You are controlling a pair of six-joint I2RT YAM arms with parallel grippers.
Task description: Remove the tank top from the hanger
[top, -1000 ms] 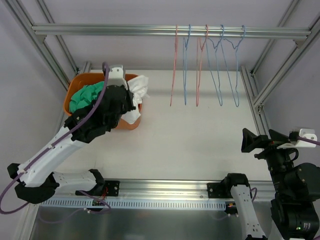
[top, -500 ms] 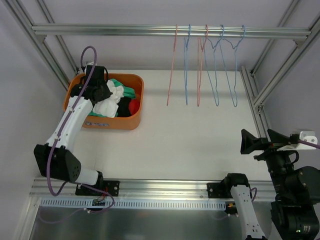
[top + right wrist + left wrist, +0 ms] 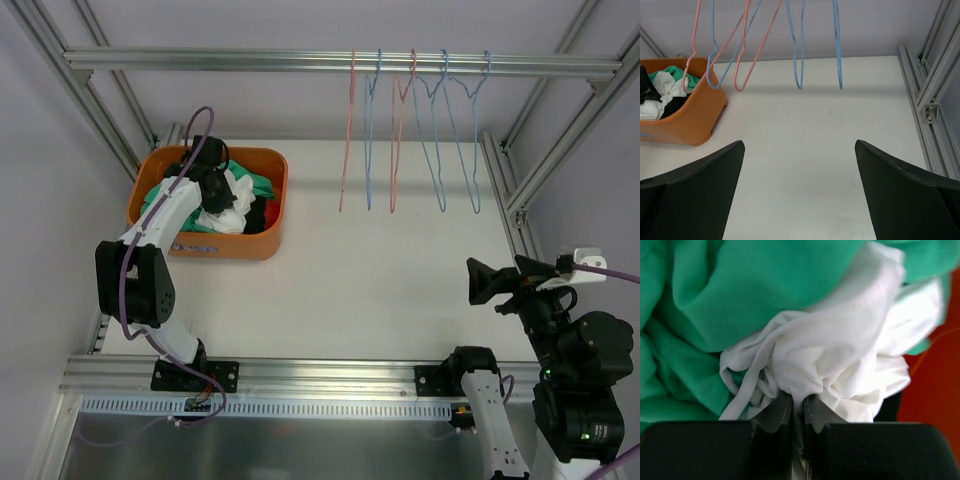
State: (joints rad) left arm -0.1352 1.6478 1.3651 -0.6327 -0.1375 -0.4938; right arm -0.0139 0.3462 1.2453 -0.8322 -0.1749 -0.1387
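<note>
Fabric fills the left wrist view: a white tank top, bunched up with a thin strap looping down on its left side, lies against a green garment inside the orange basket. The left gripper is down in that basket, its jaws nearly together and pinching a fold of the white cloth between them. The basket sits at the far left of the table, with black and red cloth also in it. Pink and blue wire hangers hang in a row from the overhead rail toward the right, well apart from the tank top. The right gripper hovers over the table's near right side, fingers spread wide, holding nothing.
</note>
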